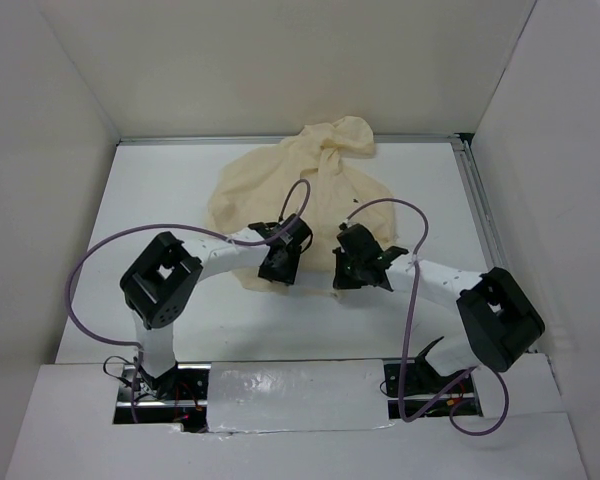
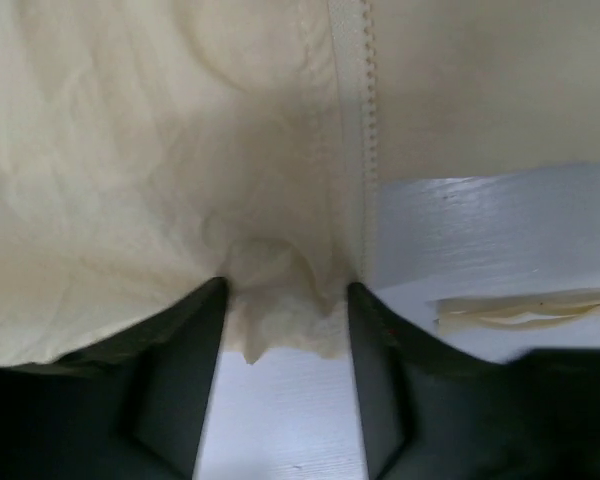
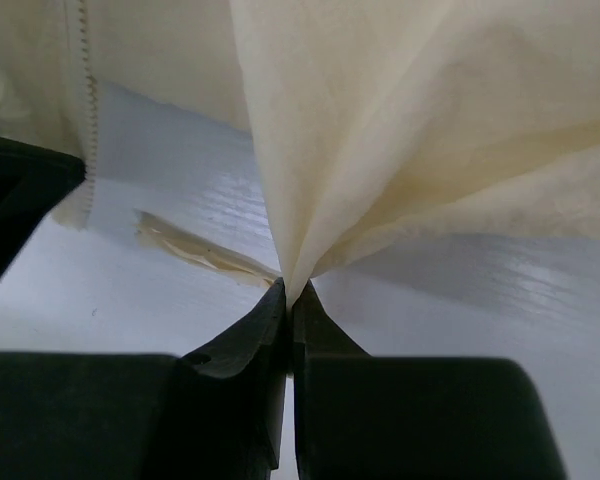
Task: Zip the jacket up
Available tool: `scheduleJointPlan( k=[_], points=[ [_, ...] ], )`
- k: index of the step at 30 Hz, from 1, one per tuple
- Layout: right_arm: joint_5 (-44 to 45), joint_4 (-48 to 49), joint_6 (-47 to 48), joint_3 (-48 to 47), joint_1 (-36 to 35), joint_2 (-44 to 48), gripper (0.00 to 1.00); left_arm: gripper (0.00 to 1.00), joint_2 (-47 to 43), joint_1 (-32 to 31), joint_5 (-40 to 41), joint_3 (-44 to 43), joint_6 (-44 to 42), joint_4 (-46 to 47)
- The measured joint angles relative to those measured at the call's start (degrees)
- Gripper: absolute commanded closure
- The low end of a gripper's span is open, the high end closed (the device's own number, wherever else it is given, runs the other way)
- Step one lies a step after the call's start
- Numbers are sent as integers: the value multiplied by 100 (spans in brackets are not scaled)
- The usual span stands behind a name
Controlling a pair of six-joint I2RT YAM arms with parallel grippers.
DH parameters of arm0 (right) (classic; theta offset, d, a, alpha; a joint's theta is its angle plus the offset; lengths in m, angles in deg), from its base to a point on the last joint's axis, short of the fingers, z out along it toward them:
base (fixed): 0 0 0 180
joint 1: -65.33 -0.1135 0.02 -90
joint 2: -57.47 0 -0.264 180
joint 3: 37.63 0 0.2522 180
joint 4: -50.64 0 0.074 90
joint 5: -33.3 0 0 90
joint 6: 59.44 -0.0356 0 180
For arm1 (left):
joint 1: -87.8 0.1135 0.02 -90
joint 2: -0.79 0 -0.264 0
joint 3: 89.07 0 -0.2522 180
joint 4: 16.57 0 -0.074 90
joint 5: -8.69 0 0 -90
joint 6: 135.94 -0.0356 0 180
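Observation:
The pale cream jacket (image 1: 290,185) lies crumpled on the white table, its hood bunched toward the back wall. My left gripper (image 1: 278,268) is at the jacket's near hem. In the left wrist view the jacket (image 2: 130,150) fills the top, and a puckered bit of its hem sits between the spread fingertips of that gripper (image 2: 285,290), beside a strip of zipper teeth (image 2: 365,100). My right gripper (image 1: 360,275) is just to the right. In its wrist view this gripper (image 3: 290,290) is shut on a pinched fold of the jacket (image 3: 430,120), which fans upward. No zipper pull shows.
White walls (image 1: 70,90) box in the table on three sides, with a metal rail (image 1: 480,210) along the right. A yellowish strip (image 3: 200,255) lies flat on the table between the grippers. Purple cables (image 1: 85,270) loop over both arms.

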Motion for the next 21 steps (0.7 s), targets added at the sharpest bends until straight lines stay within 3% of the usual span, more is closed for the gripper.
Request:
scheduleJointPlan(
  k=[2, 8, 9, 10, 21],
  points=[
    [52, 0, -39, 68, 28, 85, 93, 61, -9, -28, -63, 28, -13, 46],
    [96, 42, -166, 168, 223, 225, 97, 75, -267, 2, -398, 402, -63, 396],
    [96, 57, -188, 175, 251, 240, 98, 83, -297, 4, -505, 455, -61, 463],
    [96, 81, -195, 188, 271, 262, 100, 100, -310, 2, -601, 481, -46, 505],
    [-256, 428, -208, 433, 382, 782, 100, 100, -509, -13, -1239, 516, 9, 516]
  ],
)
